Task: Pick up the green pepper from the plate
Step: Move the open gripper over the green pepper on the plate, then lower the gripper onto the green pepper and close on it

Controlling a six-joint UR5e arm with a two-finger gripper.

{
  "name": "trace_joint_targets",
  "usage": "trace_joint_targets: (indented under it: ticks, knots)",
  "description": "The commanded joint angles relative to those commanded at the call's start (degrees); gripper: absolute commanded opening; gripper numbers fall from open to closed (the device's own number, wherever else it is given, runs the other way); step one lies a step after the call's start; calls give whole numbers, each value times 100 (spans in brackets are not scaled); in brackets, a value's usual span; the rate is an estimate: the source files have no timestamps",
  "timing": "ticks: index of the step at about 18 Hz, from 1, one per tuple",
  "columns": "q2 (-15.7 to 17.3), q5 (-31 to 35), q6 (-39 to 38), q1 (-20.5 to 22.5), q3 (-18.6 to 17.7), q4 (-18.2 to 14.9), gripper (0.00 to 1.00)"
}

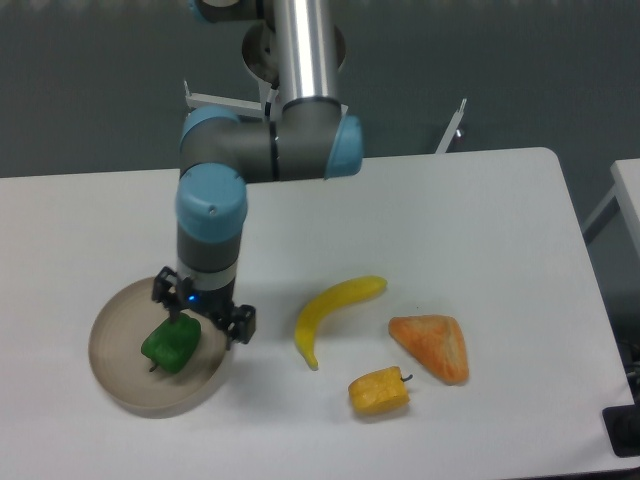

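Observation:
The green pepper lies glossy and dark on the round beige plate at the table's left front. My gripper hangs over the plate's right half, just above and to the right of the pepper. Its two dark fingers are spread apart, so it is open, with nothing between them. One finger sits near the pepper's top edge, the other over the plate's right rim. I cannot tell whether a finger touches the pepper.
A yellow banana lies right of the plate. Further right are an orange wedge-shaped piece and a yellow-orange pepper near the front edge. The arm's base and mounting brackets stand at the back.

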Motion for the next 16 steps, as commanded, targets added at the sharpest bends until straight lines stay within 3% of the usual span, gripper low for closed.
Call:
trace_joint_targets:
  ticks: [16]
  knots:
    - [-27, 35, 8, -158, -176, 44, 100]
